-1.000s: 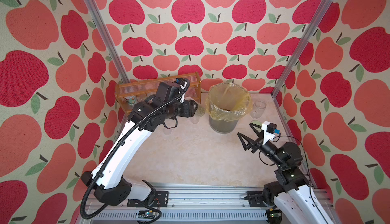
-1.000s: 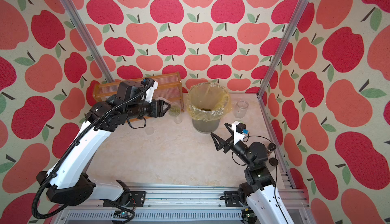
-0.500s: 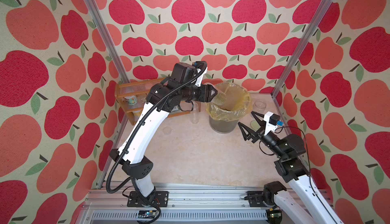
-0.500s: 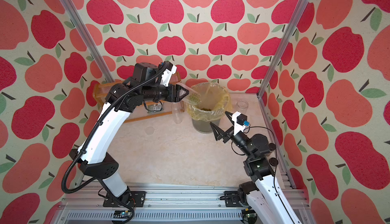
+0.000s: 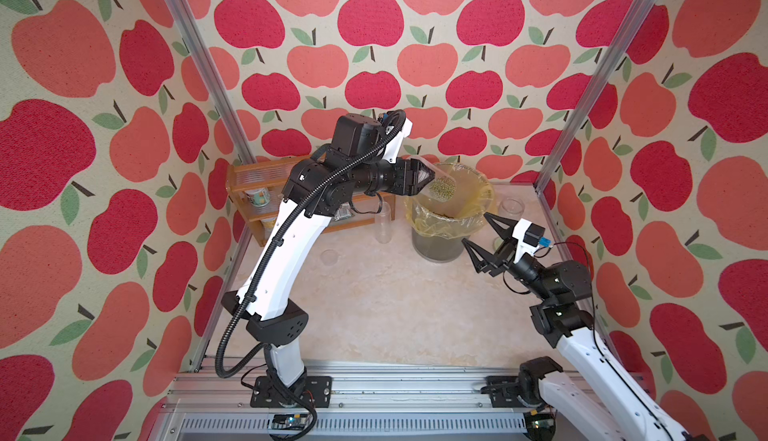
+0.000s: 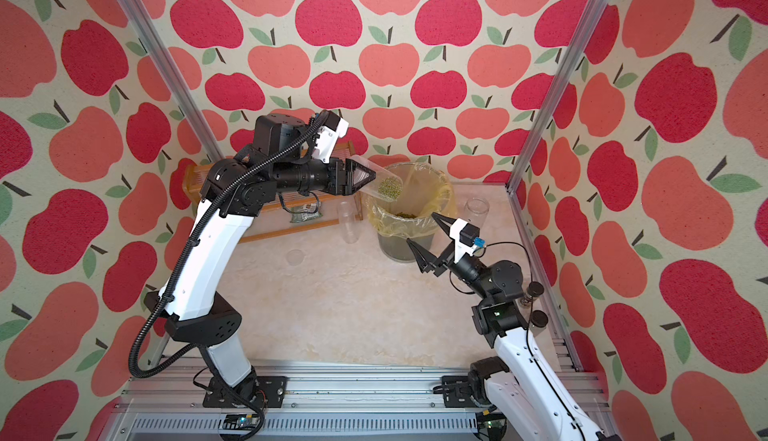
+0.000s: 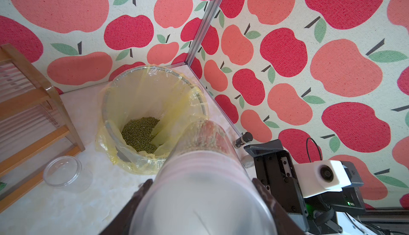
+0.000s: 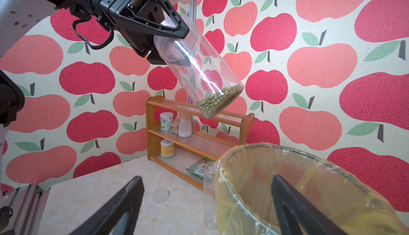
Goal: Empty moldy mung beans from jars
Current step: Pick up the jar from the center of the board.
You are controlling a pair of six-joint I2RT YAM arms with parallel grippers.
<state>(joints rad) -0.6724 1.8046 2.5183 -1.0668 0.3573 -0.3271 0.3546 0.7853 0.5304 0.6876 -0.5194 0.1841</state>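
Note:
My left gripper is shut on a clear jar, held tilted above the bin. Mung beans lie gathered at the jar's lower far end. More mung beans lie in the bin's yellow bag. My right gripper stands open and empty beside the bin's front right rim. An empty tall slim jar stands left of the bin. A short clear jar sits behind the bin on the right.
A wooden rack at the back left holds cans and a green packet. A clear lid lies on the table. Small dark-capped bottles stand by the right wall.
My left arm has lifted the jar from beside the rack up over the bin and tilted it. The right gripper has moved back toward the bin.

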